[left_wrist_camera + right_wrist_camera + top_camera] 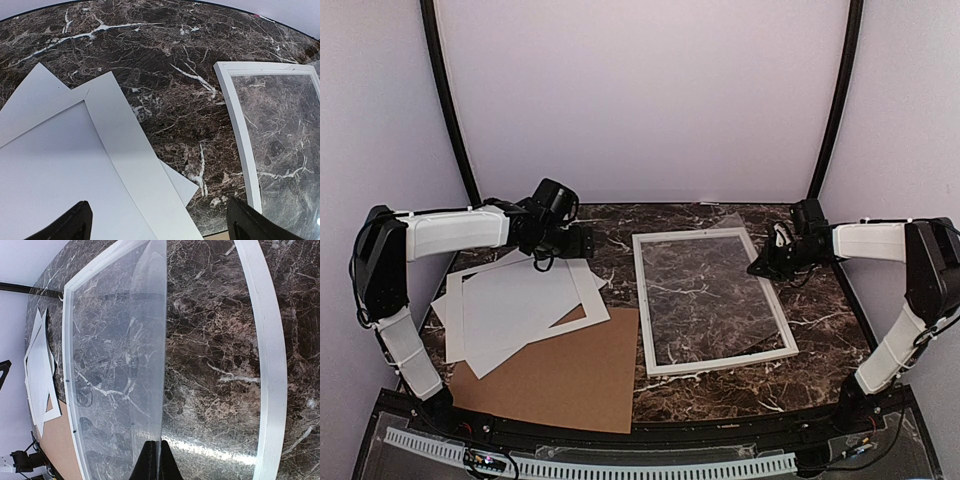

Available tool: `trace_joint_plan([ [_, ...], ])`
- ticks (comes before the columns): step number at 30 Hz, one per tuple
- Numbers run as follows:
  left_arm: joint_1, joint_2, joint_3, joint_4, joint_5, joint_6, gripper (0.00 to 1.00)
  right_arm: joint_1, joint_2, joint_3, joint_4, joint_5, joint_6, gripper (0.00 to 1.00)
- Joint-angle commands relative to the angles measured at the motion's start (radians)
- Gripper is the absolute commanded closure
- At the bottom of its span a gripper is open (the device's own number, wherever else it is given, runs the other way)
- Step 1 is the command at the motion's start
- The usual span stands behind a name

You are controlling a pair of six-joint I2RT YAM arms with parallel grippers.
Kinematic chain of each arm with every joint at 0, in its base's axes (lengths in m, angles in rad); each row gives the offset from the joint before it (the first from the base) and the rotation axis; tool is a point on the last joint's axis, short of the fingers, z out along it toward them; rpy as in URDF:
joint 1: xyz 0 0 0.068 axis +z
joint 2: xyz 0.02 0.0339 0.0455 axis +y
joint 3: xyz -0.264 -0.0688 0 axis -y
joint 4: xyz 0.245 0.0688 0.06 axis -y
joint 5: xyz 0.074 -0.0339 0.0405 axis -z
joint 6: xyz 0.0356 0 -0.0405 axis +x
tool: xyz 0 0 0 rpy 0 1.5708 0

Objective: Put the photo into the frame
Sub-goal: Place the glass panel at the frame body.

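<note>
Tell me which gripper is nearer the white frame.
Right. The right gripper sits at the frame's far right edge, jaws shut on a clear sheet over it. The left gripper, jaws open, is by the white sheets, left of the frame.

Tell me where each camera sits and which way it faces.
Top external: above and behind, looking down on the table; left arm and right arm show.
Left wrist: on its arm, facing white sheets and the frame; open fingers show.
Right wrist: facing a clear sheet pinched in its shut fingers.
All share the frame.
</note>
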State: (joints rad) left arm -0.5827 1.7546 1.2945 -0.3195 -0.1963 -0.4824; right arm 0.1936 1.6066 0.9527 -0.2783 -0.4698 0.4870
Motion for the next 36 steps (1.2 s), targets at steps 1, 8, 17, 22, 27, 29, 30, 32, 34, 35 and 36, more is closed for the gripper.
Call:
trace_joint_plan([
  [1,-0.006,0.000,0.019,-0.004,-0.004,0.008,0.04,-0.007,-0.005,0.021,0.021,0.014,-0.008,1.00],
  [8,-0.006,0.004,0.016,-0.001,-0.002,0.008,0.04,-0.007,0.000,0.019,0.022,0.016,-0.013,1.00],
  [17,-0.006,0.005,0.014,-0.001,-0.001,0.008,0.04,-0.007,0.004,0.030,0.017,0.024,-0.019,1.00],
  [22,-0.008,0.006,0.014,0.000,0.002,0.007,0.04,-0.006,0.004,0.025,0.017,0.029,-0.019,1.00],
  [27,-0.009,0.006,0.014,0.002,0.002,0.007,0.04,-0.006,0.004,0.024,0.019,0.030,-0.018,1.00],
  [29,-0.009,0.008,0.014,0.001,0.003,0.007,0.04,-0.007,0.004,0.024,0.019,0.030,-0.017,1.00],
  [30,-0.009,0.008,0.014,0.001,0.003,0.007,0.04,-0.007,0.005,0.024,0.020,0.030,-0.018,1.00],
  [32,-0.009,0.009,0.014,0.001,0.003,0.007,0.04,-0.006,0.007,0.023,0.018,0.028,-0.019,1.00],
  [34,-0.009,0.010,0.014,0.001,0.004,0.007,0.04,-0.006,0.007,0.022,0.018,0.031,-0.018,1.00],
  [35,-0.011,0.010,0.014,0.002,0.004,0.007,0.04,-0.006,0.006,0.023,0.018,0.032,-0.019,1.00],
  [36,-0.011,0.010,0.014,0.002,0.004,0.007,0.04,-0.006,0.006,0.023,0.018,0.035,-0.019,1.00],
])
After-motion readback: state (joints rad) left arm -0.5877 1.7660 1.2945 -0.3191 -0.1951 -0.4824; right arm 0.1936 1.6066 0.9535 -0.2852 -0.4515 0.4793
